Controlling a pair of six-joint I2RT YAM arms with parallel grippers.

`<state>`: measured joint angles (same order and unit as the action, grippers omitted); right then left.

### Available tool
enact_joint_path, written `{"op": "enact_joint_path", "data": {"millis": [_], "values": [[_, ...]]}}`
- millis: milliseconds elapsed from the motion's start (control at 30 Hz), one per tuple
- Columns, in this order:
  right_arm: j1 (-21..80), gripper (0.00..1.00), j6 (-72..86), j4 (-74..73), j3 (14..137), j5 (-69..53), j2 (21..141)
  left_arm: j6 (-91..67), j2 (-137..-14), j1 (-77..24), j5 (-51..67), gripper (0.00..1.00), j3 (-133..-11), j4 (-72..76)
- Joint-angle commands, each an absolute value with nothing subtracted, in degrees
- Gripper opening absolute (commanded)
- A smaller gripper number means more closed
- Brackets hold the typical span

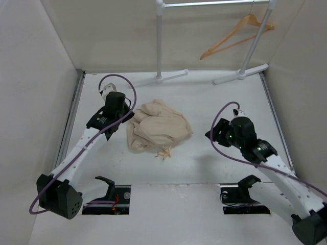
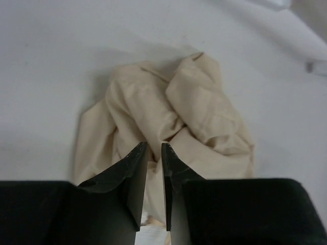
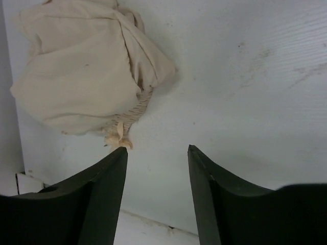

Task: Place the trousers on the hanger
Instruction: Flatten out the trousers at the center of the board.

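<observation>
The left gripper (image 1: 127,116) (image 2: 151,147) has its fingers drawn almost together, with only a thin slit between them. It sits at the left edge of the trousers (image 1: 159,127) (image 2: 168,107). Whether any fold is caught between the tips cannot be told, since cloth shows just beyond them in the left wrist view.

The right gripper (image 1: 214,133) (image 3: 157,150) is spread wide and holds nothing. It hangs over bare white surface (image 1: 204,168) to the right of the garment and apart from it.

The trousers (image 3: 82,76) lie bunched in a wrinkled heap near the middle of the surface, between the two arms and closer to the left one. A knotted drawstring end (image 1: 164,152) (image 3: 117,137) pokes out at the near edge of the heap. In the right wrist view it lies just beyond the tip of the left-hand finger.

The hanger (image 1: 227,35) is at the far right, well apart from the trousers. It hangs tilted by its hook from the top bar of a white rack (image 1: 160,41). The rack's feet rest on the far edge of the surface.
</observation>
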<state>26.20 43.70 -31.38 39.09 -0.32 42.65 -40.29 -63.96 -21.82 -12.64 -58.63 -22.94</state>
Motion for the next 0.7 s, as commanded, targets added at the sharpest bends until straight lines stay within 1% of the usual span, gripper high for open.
{"op": "enact_joint_path", "data": {"millis": [0, 33, 67, 100, 133, 200, 233, 300, 400, 433, 467, 500, 533, 567, 667], "values": [[25.27, 0.63, 44.65, -9.62, 35.6, -6.76, 53.84, -39.02, -62.49, -21.31, -12.56, 0.08, -55.2, -19.61], [25.27, 0.65, 44.91, -4.79, 35.6, -6.77, 59.1, -38.59, -63.27, -21.31, -12.39, 0.14, -55.63, -19.16], [25.18, 0.66, 45.0, -2.57, 36.12, -6.94, 62.02, -38.06, -63.46, -21.57, -12.74, 0.22, -55.9, -18.99], [25.44, 0.66, 45.17, -1.42, 36.56, -7.03, 64.05, -37.53, -63.46, -21.66, -12.74, 0.27, -55.81, -18.38], [25.62, 0.67, 45.09, 0.94, 37.35, -6.94, 68.77, -37.09, -63.46, -21.75, -12.57, 0.4, -55.55, -17.33], [26.06, 0.68, 45.09, 3.42, 37.7, -6.68, 73.11, -37.0, -63.46, -21.75, -12.39, 0.49, -55.02, -16.61], [26.23, 0.68, 45.61, 6.3, 37.53, -7.03, 77.04, -37.0, -63.81, -21.75, -12.04, 0.57, -54.5, -16.09], [26.23, 0.65, 48.59, 11.74, 36.39, -7.73, 82.15, -37.0, -64.25, -22.1, -11.69, 0.6, -54.14, -16.0], [26.15, 0.61, 51.23, 18.78, 36.12, -11.67, 87.43, -37.09, -65.04, -22.1, -11.69, 0.62, -54.14, -15.91], [26.15, 0.57, 52.37, 21.77, 37.17, -13.43, 90.93, -37.09, -65.21, -22.1, -11.69, 0.62, -54.31, -15.91], [26.23, 0.55, 52.82, 22.49, 37.7, -13.8, 92.1, -37.09, -65.3, -22.02, -11.69, 0.62, -54.4, -15.91], [26.23, 0.5, 53.61, 23.81, 39.01, -14.67, 94.28, -37.09, -65.56, -22.1, -11.6, 0.63, -54.75, -15.91], [26.23, 0.33, 54.57, 25.04, 40.24, -15.37, 96.05, -37.09, -65.83, -22.19, -11.43, 0.63, -55.02, -15.91], [26.23, 0.23, 55.19, 26.18, 40.6, -15.55, 95.98, -37.0, -66.18, -22.28, -11.25, 0.63, -55.19, -15.91], [26.23, 0.08, 56.16, 26.81, 41.13, -15.73, 92.3, -36.91, -66.88, -22.1, -11.16, 0.63, -55.55, -15.82]]}}
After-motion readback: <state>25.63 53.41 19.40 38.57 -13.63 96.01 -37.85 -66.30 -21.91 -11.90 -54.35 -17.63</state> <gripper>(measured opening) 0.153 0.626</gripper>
